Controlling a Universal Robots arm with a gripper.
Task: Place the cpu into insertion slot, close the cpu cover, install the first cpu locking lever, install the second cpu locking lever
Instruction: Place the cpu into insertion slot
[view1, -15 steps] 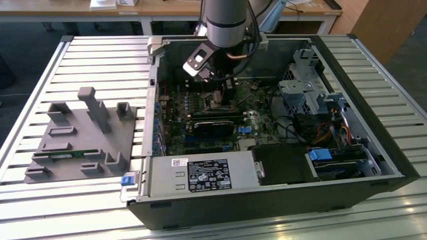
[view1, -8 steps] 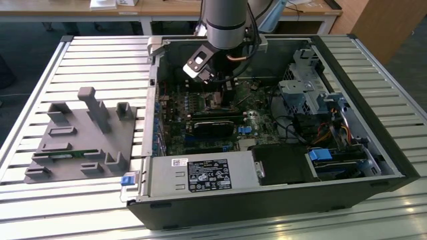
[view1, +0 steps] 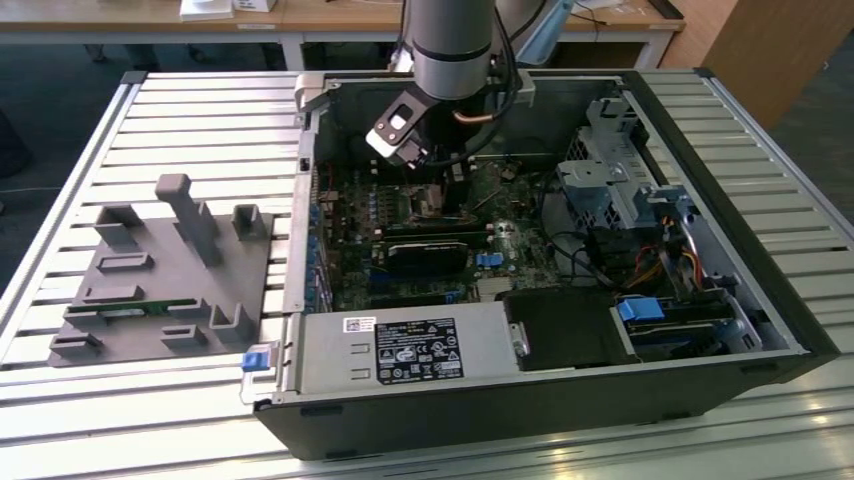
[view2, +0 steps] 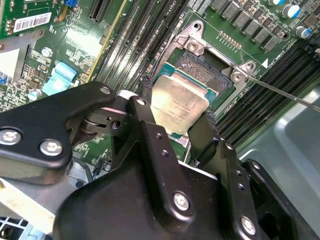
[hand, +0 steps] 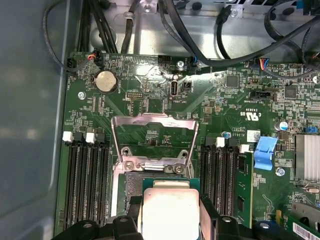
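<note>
So the gripper (view2: 176, 111) has its two black fingers (view2: 146, 100) clamped on the cpu (view2: 181, 97), one on each opposite edge. In both wrist views the chip sits partly over the insertion slot (view2: 202, 64), with some dark contacts still uncovered. Can't tell if it's touching down or just above. The cpu cover (hand: 152, 119) is flipped open, lying back beyond the socket. In the exterior view the arm reaches into the open computer case (view1: 747, 330) at upper middle, and a grey fixture tray (view1: 160, 280) sits at the exterior view's left.
</note>
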